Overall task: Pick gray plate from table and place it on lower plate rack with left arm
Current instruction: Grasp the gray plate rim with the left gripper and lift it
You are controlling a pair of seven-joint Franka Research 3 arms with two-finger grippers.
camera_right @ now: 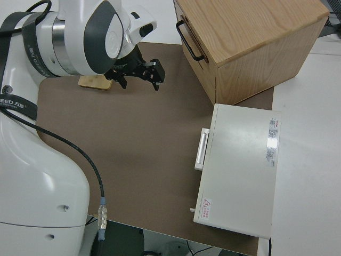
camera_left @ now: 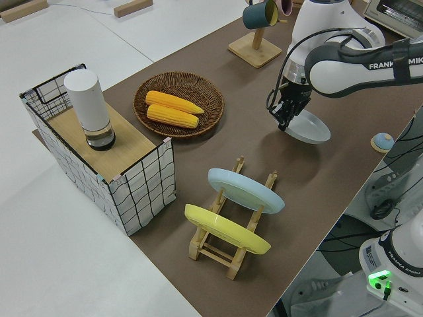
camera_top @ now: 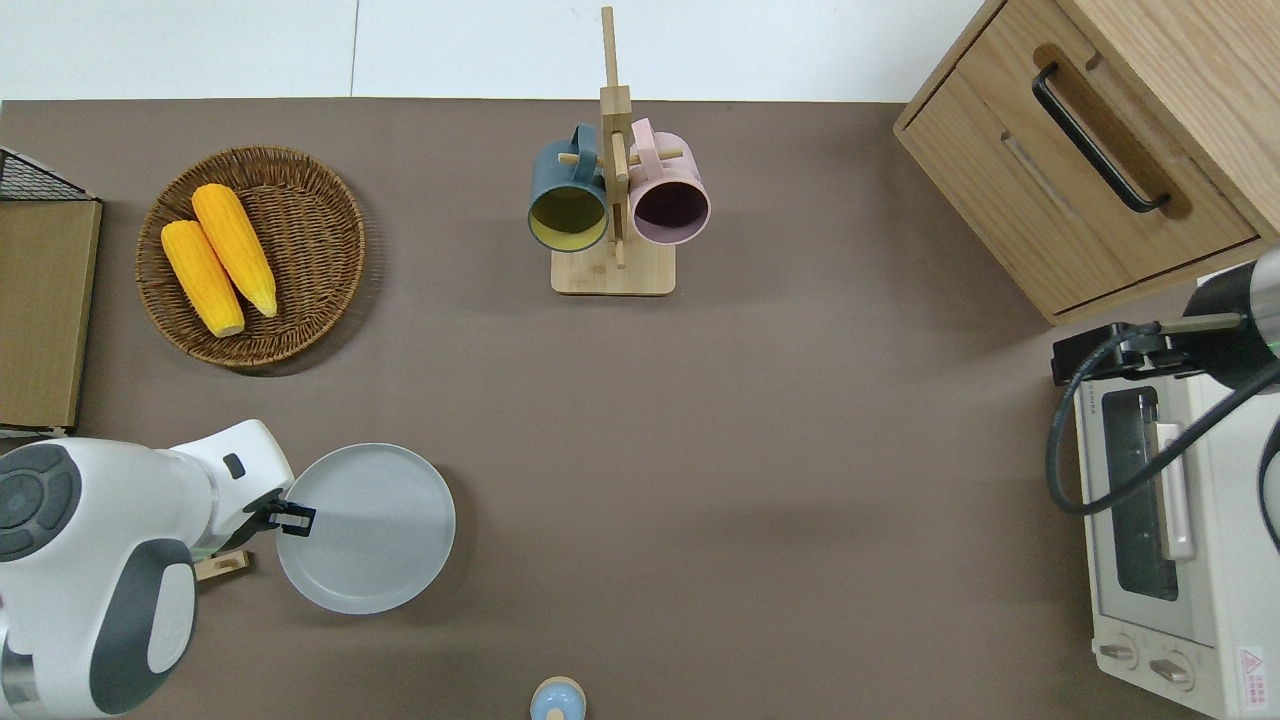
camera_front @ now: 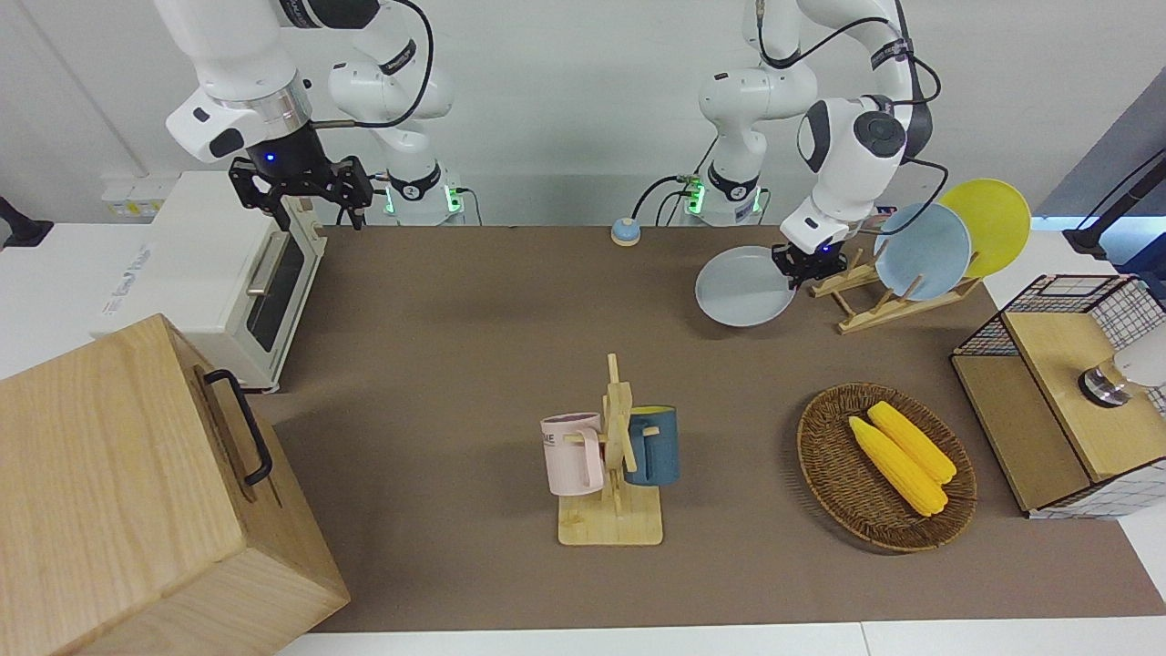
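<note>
Landmark taken: the lower plate rack [camera_front: 879,305], set at the left arm's end of the table. Two plates [camera_left: 246,189] are held upright in its slots. The gray plate [camera_top: 366,527] is gripped at its rim by the left gripper [camera_top: 290,518], lifted and tilted, just beside the rack toward the right arm's end. A basket [camera_top: 308,300] with two corn cobs [camera_top: 220,257] is placed farther from the robots than the rack. A mug stand [camera_top: 613,270] is found well apart, toward the table's middle. The right arm is parked.

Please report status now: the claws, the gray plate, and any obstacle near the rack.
Left claw shut on gray plate rim, plate up off the table. Right arm parked. Lower plate rack holds light blue plate and yellow plate.
</note>
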